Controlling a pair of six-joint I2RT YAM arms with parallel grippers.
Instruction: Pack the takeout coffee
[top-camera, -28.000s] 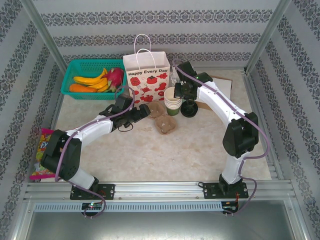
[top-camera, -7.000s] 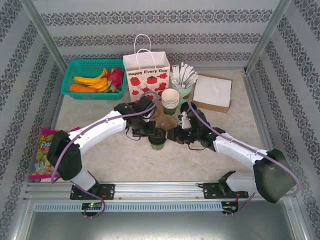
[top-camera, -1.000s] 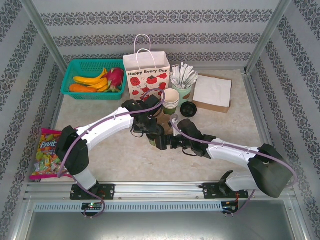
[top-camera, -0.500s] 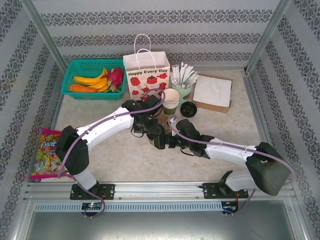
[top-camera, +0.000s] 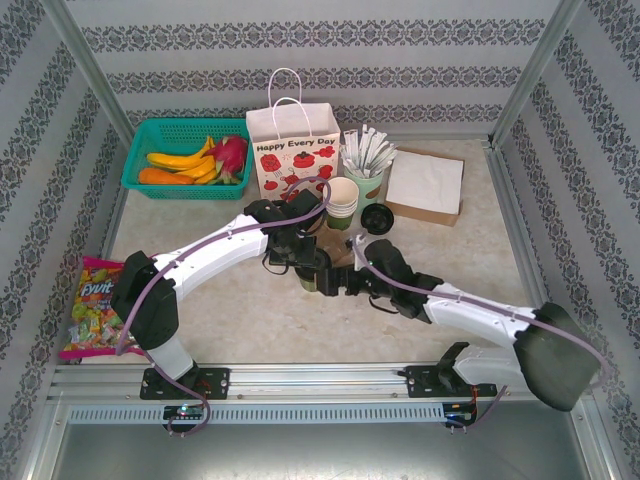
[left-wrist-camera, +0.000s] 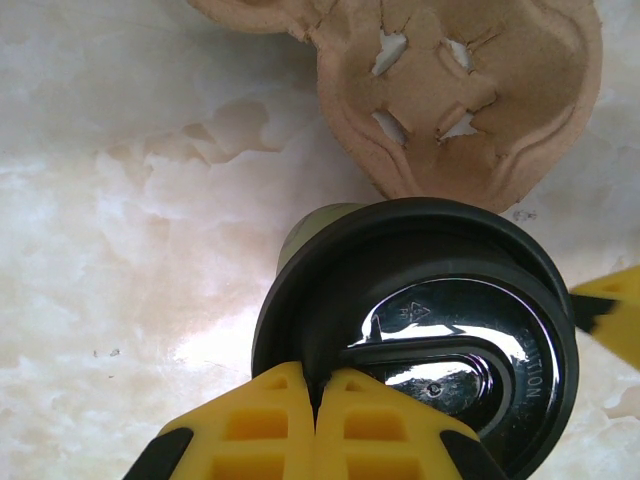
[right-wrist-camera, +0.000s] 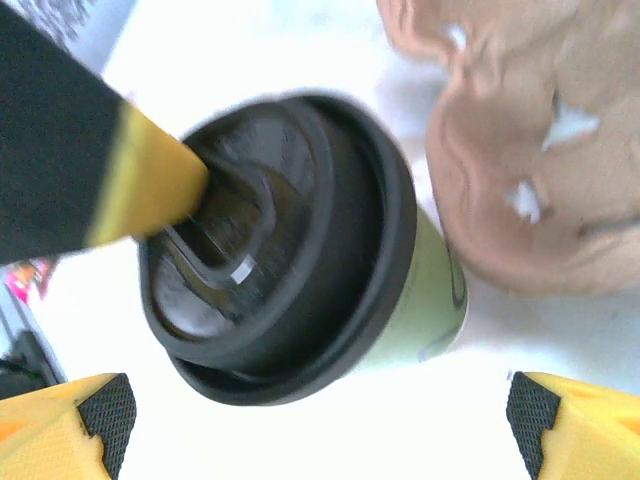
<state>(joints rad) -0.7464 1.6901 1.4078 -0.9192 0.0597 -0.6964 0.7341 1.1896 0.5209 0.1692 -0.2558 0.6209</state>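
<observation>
Swung rt arm's elbow out toward 4 o'clock since 1 s ago; kept L arm put. Holds L gripper (left-wrist-camera: 318, 385) pinched fully closed, tips resting on black lid of takeout coffee (left-wrist-camera: 420, 330), mid-table. Keeps rt gripper (right-wrist-camera: 315, 420) spread wide either side of cup, w/o touching. Lidded already; not yet in pulp carrier (left-wrist-camera: 450, 90) just beside at 1 o'clock, nor in bag (top-camera: 293, 150) at 12. Must clear cup stack (top-camera: 344, 200) & loose lid (top-camera: 377, 218) en route

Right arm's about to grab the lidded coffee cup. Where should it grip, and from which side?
Grip the coffee cup by its green wall, just under the black lid, side-on. The wall is round and bare, the lid's rim overhangs it, and the shut left gripper occupies the top. The open right gripper looks lined up to close on it.
</observation>
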